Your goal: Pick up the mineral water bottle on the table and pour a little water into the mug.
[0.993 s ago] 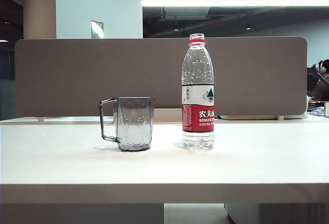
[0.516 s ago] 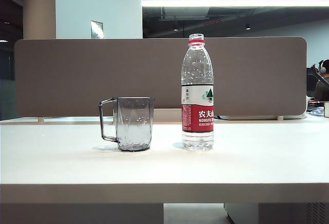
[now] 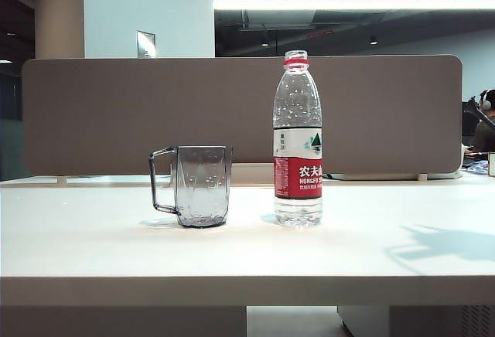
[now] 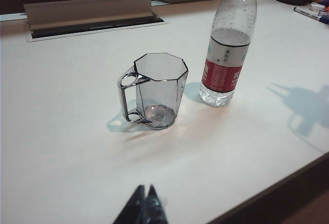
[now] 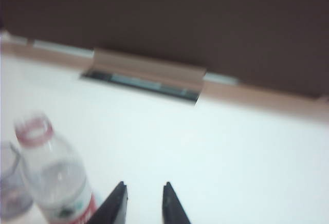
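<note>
The right hand (image 5: 144,203) is above the counter (image 3: 247,252) with nothing between its fingers. In the right wrist view the two dark fingertips stand slightly apart, with a narrow gap of bare counter between them; that view is blurred. The mineral water bottle (image 5: 54,180) stands upright just to one side of these fingertips, not between them, with the mug (image 5: 13,183) beyond it. In the exterior view the right hand itself is not visible; only a shadow lies on the counter on the bottle's far side from the mug.

The left hand (image 4: 145,206) is well above the counter, near the counter's front edge, its fingertips pressed together and holding nothing. The mug (image 4: 157,90) is ahead of it and well apart; the mineral water bottle (image 4: 229,44) is ahead and further off to the side.

Hazards, as judged from this state:
- The gap between the right fingers looks narrower than the bottle body. An approach without opening wider would push the bottle instead of enclosing it.
- The bottle is tall, has no cap, and holds water only in its lower part. A sideways knock could topple it and spill water across the counter.
- The mug (image 3: 197,186) stands near the mineral water bottle (image 3: 298,140). A tipped bottle would fall towards or against it.

Surroundings: a grey partition (image 3: 116,113) runs behind the counter, and a raised cable flap (image 5: 146,72) lies beyond the right hand. Neither stands between the right hand and the bottle. Pens (image 4: 311,13) lie far off at the counter's corner.
</note>
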Action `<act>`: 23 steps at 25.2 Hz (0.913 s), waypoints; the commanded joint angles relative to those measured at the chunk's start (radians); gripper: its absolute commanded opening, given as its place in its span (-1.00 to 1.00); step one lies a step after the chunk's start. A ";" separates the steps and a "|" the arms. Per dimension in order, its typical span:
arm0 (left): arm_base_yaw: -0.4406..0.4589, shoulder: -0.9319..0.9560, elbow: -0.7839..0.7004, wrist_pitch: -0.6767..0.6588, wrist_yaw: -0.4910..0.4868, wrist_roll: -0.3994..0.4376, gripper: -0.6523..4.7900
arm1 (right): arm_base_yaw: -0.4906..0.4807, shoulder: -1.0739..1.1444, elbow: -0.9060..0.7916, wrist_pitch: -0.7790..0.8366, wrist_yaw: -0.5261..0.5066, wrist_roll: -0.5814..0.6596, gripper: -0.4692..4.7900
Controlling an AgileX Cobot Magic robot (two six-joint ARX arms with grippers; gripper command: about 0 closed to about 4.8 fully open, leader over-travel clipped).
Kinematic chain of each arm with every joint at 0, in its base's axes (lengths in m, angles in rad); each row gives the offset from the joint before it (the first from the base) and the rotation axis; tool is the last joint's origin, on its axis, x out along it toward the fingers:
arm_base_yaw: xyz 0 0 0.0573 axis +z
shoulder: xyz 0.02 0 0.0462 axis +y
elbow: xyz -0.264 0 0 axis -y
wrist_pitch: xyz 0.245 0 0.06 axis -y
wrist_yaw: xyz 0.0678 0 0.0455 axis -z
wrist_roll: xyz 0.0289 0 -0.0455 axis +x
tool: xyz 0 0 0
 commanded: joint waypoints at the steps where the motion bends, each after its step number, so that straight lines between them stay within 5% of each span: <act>1: -0.001 0.000 0.003 0.008 0.000 0.004 -0.78 | 0.033 0.055 -0.097 0.201 0.027 0.093 -0.38; 17: -0.002 0.000 0.003 0.008 0.005 0.004 -0.78 | 0.180 0.338 -0.559 0.858 0.047 0.395 -0.38; 20: -0.001 0.000 0.003 0.008 -0.001 0.004 -0.78 | 0.222 0.338 -0.664 1.059 0.178 0.404 -0.38; 23: -0.002 0.000 0.003 0.008 0.000 0.004 -0.78 | 0.237 0.341 -0.668 1.030 0.232 0.305 -0.37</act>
